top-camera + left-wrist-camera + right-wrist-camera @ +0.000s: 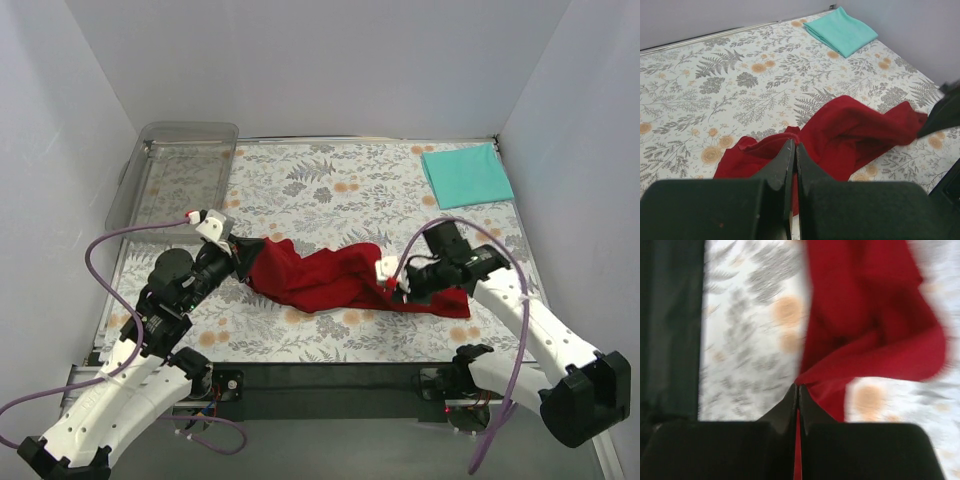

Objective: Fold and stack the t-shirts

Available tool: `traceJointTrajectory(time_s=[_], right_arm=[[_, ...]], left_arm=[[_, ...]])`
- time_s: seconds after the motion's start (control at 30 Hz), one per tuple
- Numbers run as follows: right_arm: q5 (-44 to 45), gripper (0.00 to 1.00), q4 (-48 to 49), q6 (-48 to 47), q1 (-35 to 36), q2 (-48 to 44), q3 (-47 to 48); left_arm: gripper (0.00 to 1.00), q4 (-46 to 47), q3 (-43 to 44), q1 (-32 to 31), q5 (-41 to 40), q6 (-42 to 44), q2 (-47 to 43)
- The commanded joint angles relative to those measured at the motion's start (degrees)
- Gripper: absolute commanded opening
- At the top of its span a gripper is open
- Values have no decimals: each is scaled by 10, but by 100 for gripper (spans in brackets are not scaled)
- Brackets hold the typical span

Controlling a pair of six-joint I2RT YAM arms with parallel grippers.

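Clear plastic tray point(185, 180) on a floral mat point(300, 200)
The tray lies at ten o'clock over the mat's left edge, near the white back wall point(320, 60); fern and orange-flower print shows through it.

The left arm point(130, 372) and the right arm point(530, 322) reach low and inward, each with jaws pinched shut

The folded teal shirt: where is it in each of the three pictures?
Top external: the teal shirt lies at the far right corner of the table.
Left wrist: the teal shirt sits at the top edge, right of centre.
Right wrist: not in it.
Shared landmark: the red shirt, crumpled mid-table, shows in all three views.
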Motion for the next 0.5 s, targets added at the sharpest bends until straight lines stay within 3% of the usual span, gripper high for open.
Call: traceJointTrajectory(time_s=[0.0, 0.1, 0.17, 0.27, 0.37, 0.47], right_arm=[[92, 15, -64, -51, 51, 32, -103], [109, 35, -72, -44, 50, 20, -104], [90, 38, -55, -29, 32, 6, -71], [75, 44, 36, 88, -47, 8, -13], [42, 46, 81, 187, -134, 64, 33], [-8, 52, 94, 235, -137, 133, 37]], left_arm=[[0, 16, 0, 3, 19, -9, 1], [0, 12, 1, 2, 24, -12, 0], [0, 13, 2, 3, 25, -12, 0], [0, 12, 2, 2, 30, -14, 1], [0, 13, 1, 3, 36, -17, 1], [0, 13, 0, 2, 39, -15, 1]])
